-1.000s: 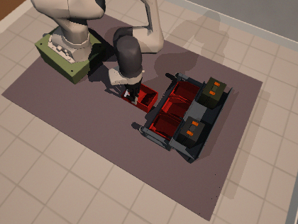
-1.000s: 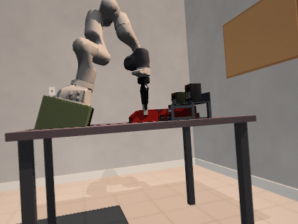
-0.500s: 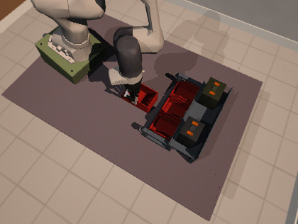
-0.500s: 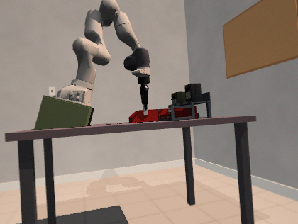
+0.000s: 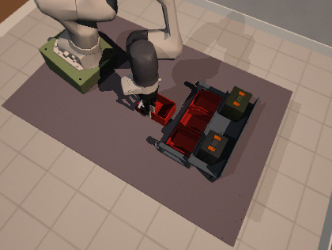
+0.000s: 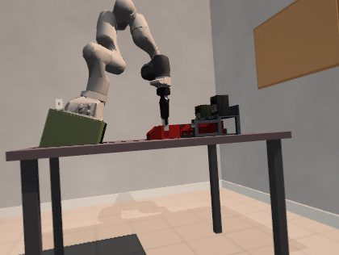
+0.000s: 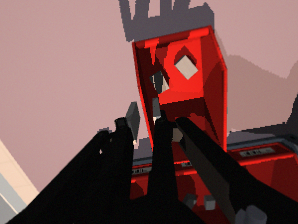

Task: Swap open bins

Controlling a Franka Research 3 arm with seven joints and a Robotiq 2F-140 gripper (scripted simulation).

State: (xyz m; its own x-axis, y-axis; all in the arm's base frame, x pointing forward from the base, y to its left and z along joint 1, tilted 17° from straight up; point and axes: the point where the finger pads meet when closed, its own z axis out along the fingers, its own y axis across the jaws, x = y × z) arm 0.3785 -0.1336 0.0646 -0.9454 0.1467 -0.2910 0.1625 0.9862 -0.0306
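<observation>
- Jaws of my gripper (image 5: 147, 112) (image 6: 165, 125) (image 7: 144, 112) stand narrowly apart, astride the table bin's side wall; I judge it isn't gripped. Closing off-centre could drag or tilt the bin.
- Counter (image 5: 118, 158) (image 6: 274, 136) (image 7: 60, 60): the arm base (image 5: 63, 75) (image 6: 70, 131) is by one short edge. A low descent could scrape fingers on the top.
- Shelf (image 5: 174, 154) (image 6: 196, 128) (image 7: 287, 142): nearer the opposite short edge, its row filled by three red bins (image 5: 182, 142) (image 6: 211, 127) (image 7: 270, 172). Inserting before a place is freed would shove them.
- Two dark cases (image 5: 237, 104) (image 6: 202, 110) sit above; a knock from my arm could topple them.
- Table bin (image 5: 170, 112) (image 6: 171, 131) (image 7: 215, 80): mid-counter, between base and shelf, well in from every corner.
- Pale block (image 7: 186, 67) inside: a tipped lift could spill it.

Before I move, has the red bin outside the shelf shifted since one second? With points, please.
No; against the shelf (image 5: 174, 154) (image 6: 196, 128) (image 7: 287, 141), the red bin (image 5: 164, 119) (image 6: 173, 131) (image 7: 216, 85) shows no visible shift from above.
</observation>
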